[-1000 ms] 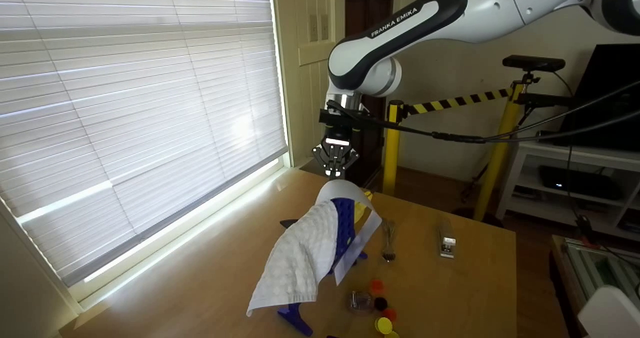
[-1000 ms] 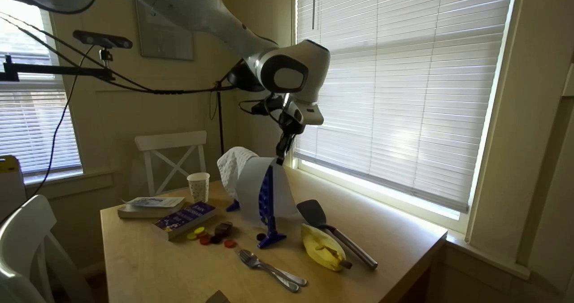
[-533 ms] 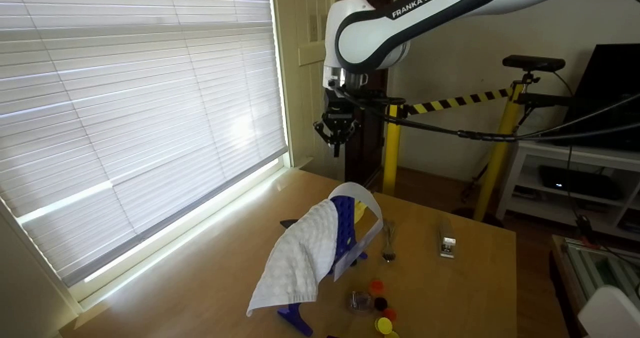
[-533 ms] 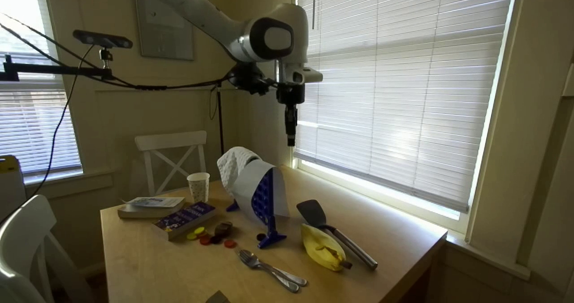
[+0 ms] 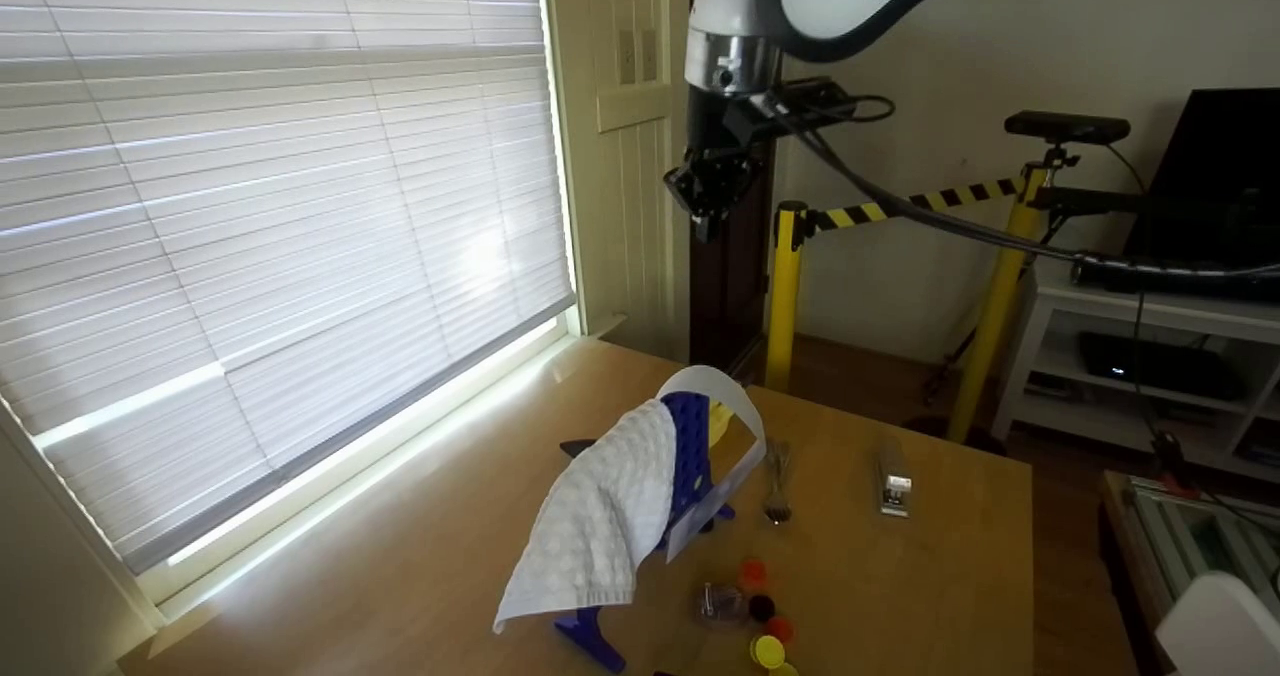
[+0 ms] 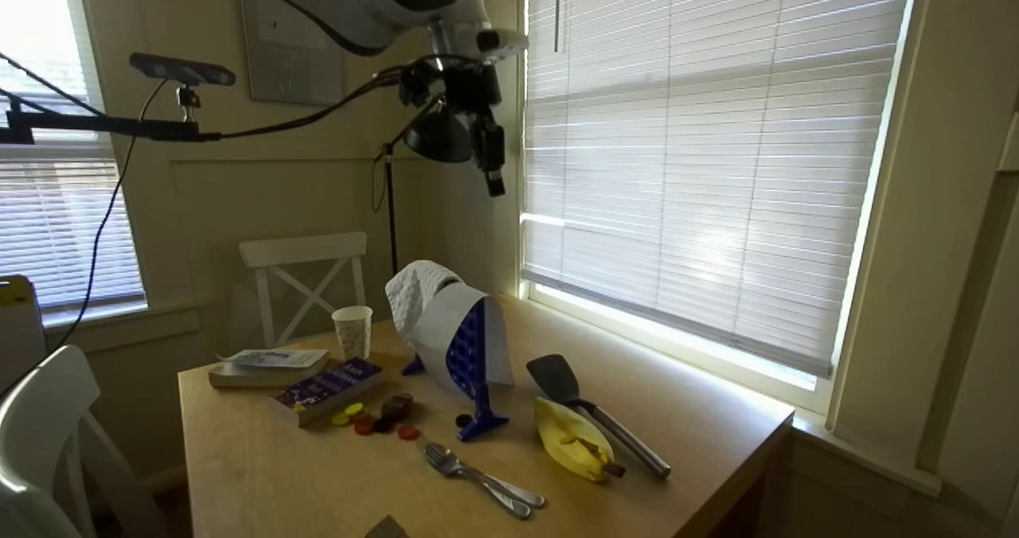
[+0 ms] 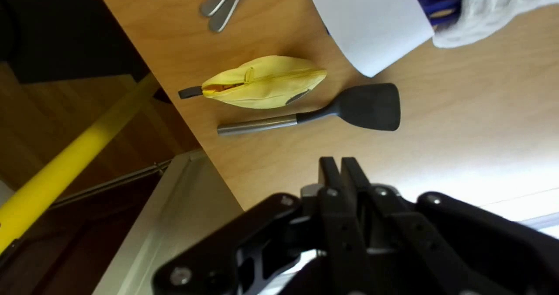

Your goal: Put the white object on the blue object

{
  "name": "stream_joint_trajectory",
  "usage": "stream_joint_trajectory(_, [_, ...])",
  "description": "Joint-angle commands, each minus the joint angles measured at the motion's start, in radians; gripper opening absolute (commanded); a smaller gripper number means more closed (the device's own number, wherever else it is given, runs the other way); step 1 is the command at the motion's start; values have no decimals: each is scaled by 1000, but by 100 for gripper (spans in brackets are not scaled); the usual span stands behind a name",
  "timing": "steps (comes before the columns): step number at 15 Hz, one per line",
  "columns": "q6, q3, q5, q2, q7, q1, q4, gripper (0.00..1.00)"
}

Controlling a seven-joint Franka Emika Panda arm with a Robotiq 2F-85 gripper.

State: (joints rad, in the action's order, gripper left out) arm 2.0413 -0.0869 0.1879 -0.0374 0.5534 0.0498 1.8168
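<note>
In an exterior view, far to the left of the black two-fingered gripper (image 6: 495,188) and lower than it, a pale-edged book (image 6: 251,377) lies with a printed leaflet (image 6: 279,359) on top. Nearer in comes a purple paperback with white lettering (image 6: 328,391), then a speckled white paper cup (image 6: 353,333), upright, and a scatter of yellow, red and dark round discs (image 6: 364,426) on the light wooden table (image 6: 263,474). Closer again, below and slightly left of the gripper, a white waffle-textured cloth (image 6: 415,295) hangs over the blue perforated plastic frame (image 6: 476,363); just beside it, a curved sheet of white paper (image 6: 443,323) drapes the same frame, apart from the gripper. Lower yet lie overlapping pieces of metal cutlery (image 6: 471,472). The gripper hangs in the air, slightly tilted, its fingers (image 7: 356,173) together in the wrist view. Below it to the right, a yellow banana-shaped fabric pouch (image 6: 575,442) lies just beside a spatula with a black blade and metal handle (image 6: 603,419), both well apart from the gripper. Farther right of the gripper is a white slatted window blind (image 6: 716,164).
</note>
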Motion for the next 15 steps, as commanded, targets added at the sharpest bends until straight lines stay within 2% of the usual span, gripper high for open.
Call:
stream_joint_trajectory(1, [-97,38,-21,189,-206,-20,110,40])
stream_joint_trajectory(4, [-195,46,-89,245,-371,-20,118,60])
stream_joint_trajectory(7, [-256,42,-131,254,-474,-23,121,80])
stream_joint_trajectory(10, [-282,47,-145,249,-480,-32,125,99])
stream_joint_trajectory(11, [-280,49,-140,253,-479,-34,134,100])
stream_joint_trajectory(12, [-271,55,-123,236,-458,-36,111,91])
stream_joint_trajectory(13, [-271,55,-123,236,-460,-37,117,97])
stream_joint_trajectory(15, [-271,55,-123,236,-461,-38,119,100])
